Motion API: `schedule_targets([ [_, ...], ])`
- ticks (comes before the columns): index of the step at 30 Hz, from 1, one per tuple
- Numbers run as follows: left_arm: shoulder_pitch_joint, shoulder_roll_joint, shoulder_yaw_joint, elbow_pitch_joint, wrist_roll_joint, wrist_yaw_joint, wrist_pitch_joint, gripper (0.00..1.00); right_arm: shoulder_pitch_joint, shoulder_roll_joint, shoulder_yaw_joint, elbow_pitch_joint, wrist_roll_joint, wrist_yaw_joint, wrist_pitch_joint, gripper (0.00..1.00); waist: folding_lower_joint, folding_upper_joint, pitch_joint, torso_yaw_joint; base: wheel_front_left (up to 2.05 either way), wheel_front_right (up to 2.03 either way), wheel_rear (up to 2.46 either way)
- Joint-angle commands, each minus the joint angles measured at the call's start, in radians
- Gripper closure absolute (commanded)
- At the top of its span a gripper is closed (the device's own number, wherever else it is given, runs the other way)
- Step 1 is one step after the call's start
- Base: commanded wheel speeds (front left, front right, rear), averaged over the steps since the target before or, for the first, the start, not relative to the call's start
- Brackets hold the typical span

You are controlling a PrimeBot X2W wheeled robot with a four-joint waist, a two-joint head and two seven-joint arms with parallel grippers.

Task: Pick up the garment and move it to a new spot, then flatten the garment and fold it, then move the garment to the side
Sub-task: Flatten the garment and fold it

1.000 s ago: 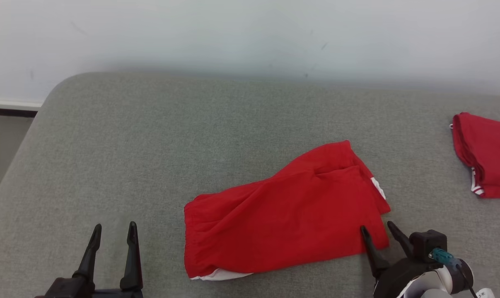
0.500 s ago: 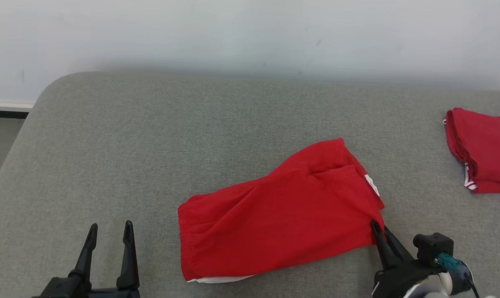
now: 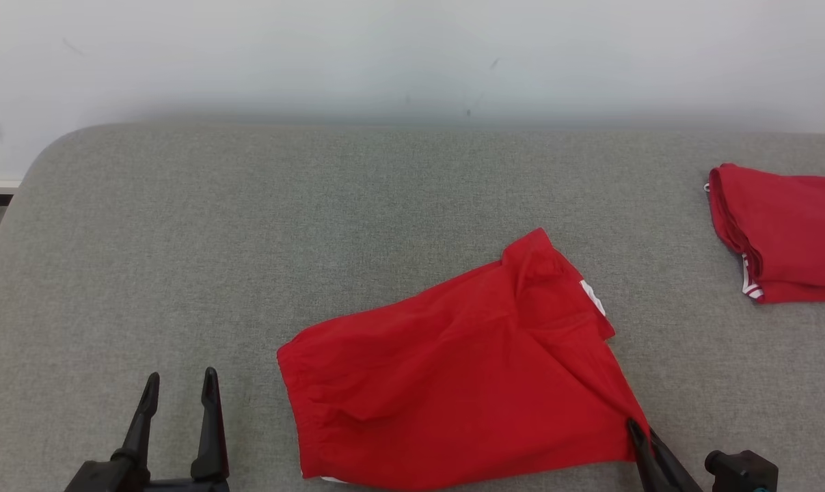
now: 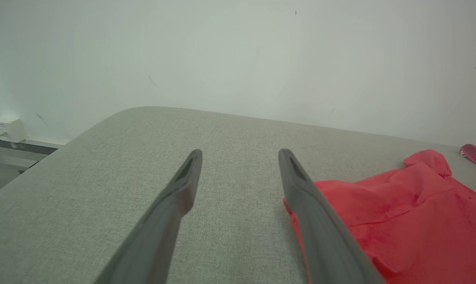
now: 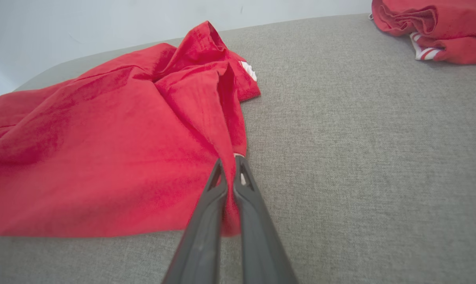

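Note:
The garment (image 3: 453, 369) is a pair of red shorts with white trim, lying loosely rumpled on the grey padded table (image 3: 248, 225). My right gripper (image 3: 639, 432) is shut on the garment's lower right corner, with cloth pinched between its fingers (image 5: 206, 205) and pulled into a ridge in the right wrist view. The garment (image 5: 103, 138) spreads to the left of that grip. My left gripper (image 3: 180, 383) stands open over bare table at the lower left, a little left of the garment (image 4: 399, 213), with nothing between its fingers (image 4: 312, 213).
A second red garment (image 3: 781, 232), folded, with white stripes, lies at the table's far right edge, also as the folded red garment (image 5: 435, 31) in the right wrist view. A white wall (image 3: 412, 55) runs behind the table. The table's rounded left corner (image 3: 43, 157) drops to the floor.
My right gripper has shut on the garment's lower right corner and drawn it toward me, stretching the cloth. The camera has shifted, so the whole scene slid left. My left gripper has stayed put.

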Motion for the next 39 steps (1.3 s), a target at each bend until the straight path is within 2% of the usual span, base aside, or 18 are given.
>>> schedule_targets([
  [1,-0.007,-0.001,-0.001,0.000,-0.012,0.002,-0.003,0.00,0.012,0.001,-0.009,-0.016,-0.005,-0.003,0.007,1.00,0.0000,0.0000,-0.001,0.000,0.00,0.00,0.00],
  [7,-0.008,-0.001,-0.014,0.006,-0.016,0.002,-0.003,0.00,-0.021,-0.002,-0.008,-0.040,-0.024,-0.003,0.034,1.00,0.0000,0.0000,-0.005,0.009,0.00,0.00,0.00],
  [13,-0.016,-0.001,-0.026,0.014,-0.012,0.001,-0.003,0.00,-0.102,-0.013,0.012,-0.007,-0.032,-0.003,0.051,1.00,0.0000,0.0000,-0.004,0.030,0.00,0.00,0.00],
  [20,-0.033,-0.001,-0.051,0.025,-0.014,0.000,-0.003,0.00,-0.257,-0.017,0.057,0.129,-0.036,-0.003,0.063,1.00,0.0000,0.0000,0.010,0.070,0.00,0.00,0.00],
  [27,-0.044,-0.001,-0.068,0.041,-0.015,-0.001,-0.003,0.00,-0.397,0.014,0.074,0.341,-0.018,-0.003,0.032,1.00,0.0000,0.0000,0.019,0.098,0.00,0.00,0.00],
  [28,-0.046,-0.001,-0.069,0.043,-0.015,-0.001,-0.003,0.00,-0.410,0.017,0.078,0.367,-0.020,-0.003,0.025,0.68,0.0000,0.0000,0.019,0.100,0.00,0.00,0.00],
  [29,-0.048,-0.001,-0.071,0.045,-0.015,-0.001,-0.003,0.00,-0.423,0.020,0.081,0.389,-0.021,-0.003,0.016,0.00,0.0000,0.0000,0.019,0.102,0.00,0.00,0.00],
  [34,-0.042,-0.001,-0.064,0.052,-0.010,-0.002,-0.003,0.00,-0.446,0.027,0.103,0.436,-0.007,-0.003,-0.027,0.00,0.0000,0.0000,0.005,0.095,0.00,0.00,0.00],
  [39,-0.024,-0.001,-0.047,0.049,-0.004,-0.002,-0.003,0.00,-0.406,0.008,0.086,0.357,0.002,-0.003,-0.037,0.00,0.0000,0.0000,-0.016,0.067,0.00,0.00,0.00],
])
